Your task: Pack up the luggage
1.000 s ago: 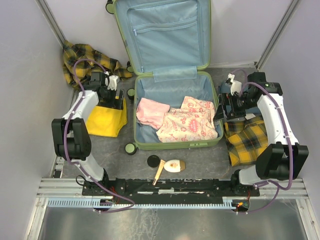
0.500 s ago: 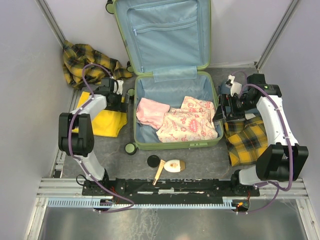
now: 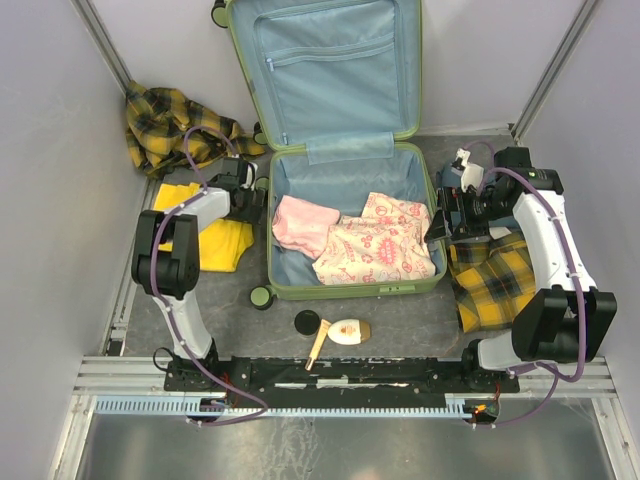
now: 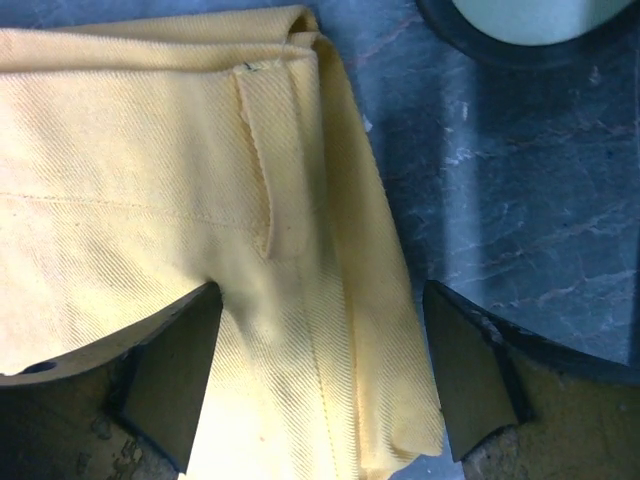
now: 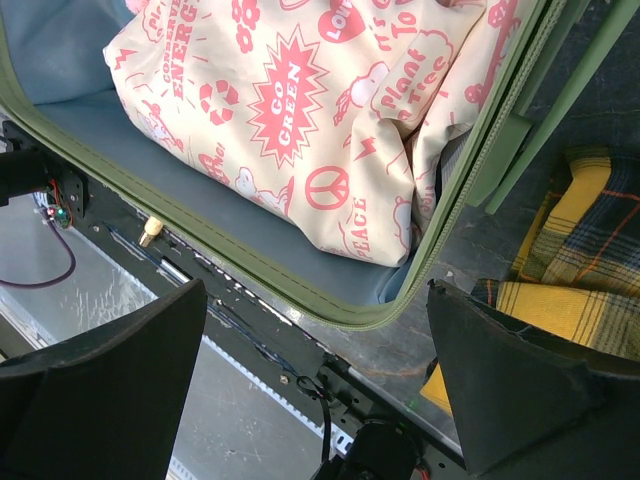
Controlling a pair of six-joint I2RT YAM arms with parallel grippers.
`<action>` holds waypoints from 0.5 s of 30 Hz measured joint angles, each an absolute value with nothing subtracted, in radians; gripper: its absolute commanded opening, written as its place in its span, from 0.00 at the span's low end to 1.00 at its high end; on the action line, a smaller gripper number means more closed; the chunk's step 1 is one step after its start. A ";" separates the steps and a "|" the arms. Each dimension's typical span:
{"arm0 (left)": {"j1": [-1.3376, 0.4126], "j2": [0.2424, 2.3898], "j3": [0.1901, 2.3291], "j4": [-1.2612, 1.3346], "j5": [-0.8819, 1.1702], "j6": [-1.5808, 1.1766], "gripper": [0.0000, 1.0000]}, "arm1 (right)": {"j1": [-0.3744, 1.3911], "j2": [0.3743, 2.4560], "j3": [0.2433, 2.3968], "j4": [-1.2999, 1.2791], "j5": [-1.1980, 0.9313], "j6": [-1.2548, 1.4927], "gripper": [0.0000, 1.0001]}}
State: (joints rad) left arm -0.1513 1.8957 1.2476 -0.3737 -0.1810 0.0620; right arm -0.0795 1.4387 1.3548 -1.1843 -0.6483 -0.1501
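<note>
The lime-green luggage (image 3: 345, 292) lies open in the middle, its lid against the back wall. Inside lie a pink garment (image 3: 303, 223) and a cream garment with pink prints (image 3: 378, 250), which also shows in the right wrist view (image 5: 300, 110). My left gripper (image 3: 243, 199) is open, low over the right edge of a folded yellow garment (image 3: 222, 243) left of the luggage; the cloth (image 4: 200, 200) lies between its fingers (image 4: 170, 370). My right gripper (image 3: 447, 218) is open and empty above the luggage's right rim (image 5: 440, 270).
A yellow plaid cloth (image 3: 170, 125) lies at the back left and another (image 3: 495, 280) at the right under my right arm. A black disc (image 3: 307, 322), a stick and a cream bottle (image 3: 348, 331) lie in front of the luggage. A luggage wheel (image 4: 520, 25) is near the yellow garment.
My left gripper has moved down toward the right edge of the yellow garment. My right arm has barely moved.
</note>
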 measured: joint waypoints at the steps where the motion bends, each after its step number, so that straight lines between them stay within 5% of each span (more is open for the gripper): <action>1: -0.148 1.900 1.251 -0.372 -0.182 0.060 0.73 | -0.080 1.439 1.355 -1.185 -0.649 -0.150 0.99; 4: -0.133 1.912 1.266 -0.376 -0.177 0.047 0.51 | -0.080 1.439 1.355 -1.184 -0.651 -0.150 0.99; 8: -0.076 1.932 1.307 -0.399 -0.131 0.030 0.33 | -0.080 1.439 1.355 -1.185 -0.651 -0.151 0.99; 11: -0.046 1.943 1.323 -0.396 -0.094 0.023 0.05 | -0.080 1.439 1.355 -1.185 -0.652 -0.151 1.00; 15: -0.024 1.944 1.327 -0.397 -0.046 0.018 0.03 | -0.080 1.439 1.355 -1.185 -0.652 -0.151 1.00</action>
